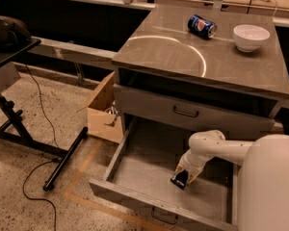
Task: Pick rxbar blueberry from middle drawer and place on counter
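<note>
The small, flat, dark blue-black rxbar blueberry (179,179) sits at the tip of the gripper (184,176), inside the open grey metal middle drawer (143,171). Whether the gripper clasps it cannot be told. Above and behind the gripper, the glossy grey-brown counter (173,57) bears a blue Pepsi can (202,26) and a white bowl (251,36).

The white arm (216,146) ends in a tan-fingered gripper (185,174) low inside the plain grey middle drawer (139,172), closing on the rxbar blueberry (179,179), whose wrapper is dark blue-black. The counter (231,66) is glossy grey-brown, crossed by a pale curved arc. On it, the Pepsi can (202,26) is blue with white marking and the bowl (251,36) is plain white. The cardboard box (102,114) is tan, and the floor (29,186) is speckled beige with an orange tape line.
</note>
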`<state>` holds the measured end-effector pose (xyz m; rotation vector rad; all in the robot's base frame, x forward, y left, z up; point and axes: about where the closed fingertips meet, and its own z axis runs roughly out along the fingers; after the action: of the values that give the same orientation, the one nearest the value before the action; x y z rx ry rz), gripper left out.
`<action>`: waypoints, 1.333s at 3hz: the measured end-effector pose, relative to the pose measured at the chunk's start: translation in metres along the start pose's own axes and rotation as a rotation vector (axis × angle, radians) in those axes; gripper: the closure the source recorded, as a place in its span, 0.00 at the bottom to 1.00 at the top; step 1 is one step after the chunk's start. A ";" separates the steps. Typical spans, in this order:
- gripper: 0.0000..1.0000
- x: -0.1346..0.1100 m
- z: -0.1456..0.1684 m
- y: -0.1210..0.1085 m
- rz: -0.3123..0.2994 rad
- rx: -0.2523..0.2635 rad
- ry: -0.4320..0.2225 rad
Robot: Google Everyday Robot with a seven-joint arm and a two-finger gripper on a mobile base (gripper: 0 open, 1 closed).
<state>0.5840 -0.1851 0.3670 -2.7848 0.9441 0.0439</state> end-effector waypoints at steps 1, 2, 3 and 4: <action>0.96 -0.002 -0.003 0.000 -0.007 0.009 -0.006; 1.00 -0.006 -0.019 0.006 0.005 0.035 -0.005; 1.00 -0.016 -0.051 0.018 0.052 0.038 0.002; 1.00 -0.020 -0.056 0.019 0.052 0.041 -0.002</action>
<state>0.5547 -0.1991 0.4206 -2.7222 1.0048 0.0342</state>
